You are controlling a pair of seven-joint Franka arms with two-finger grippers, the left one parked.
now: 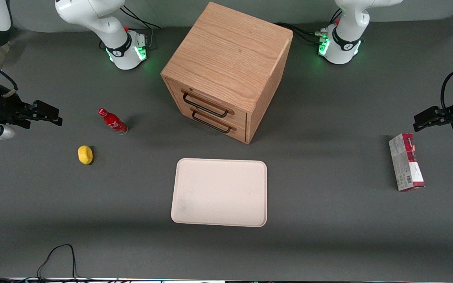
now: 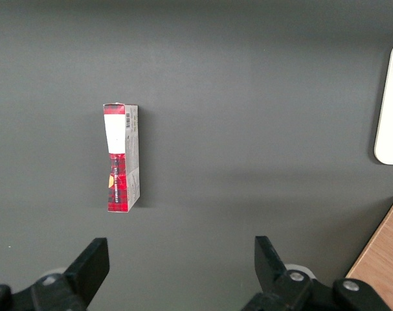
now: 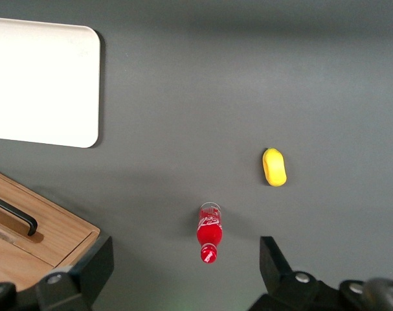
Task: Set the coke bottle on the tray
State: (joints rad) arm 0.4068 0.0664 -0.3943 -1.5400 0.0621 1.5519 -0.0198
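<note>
Coke bottle, white script unreadable, stands near the spread-fingered claw.

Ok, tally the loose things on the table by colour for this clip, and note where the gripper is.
Red: 2, the coke bottle and the red-and-white carton
Yellow: 1, the lemon
Cream: 1, the tray
Wood: 1, the drawer cabinet
Total: 5
The gripper hangs open beside the bottle, apart from it.
</note>
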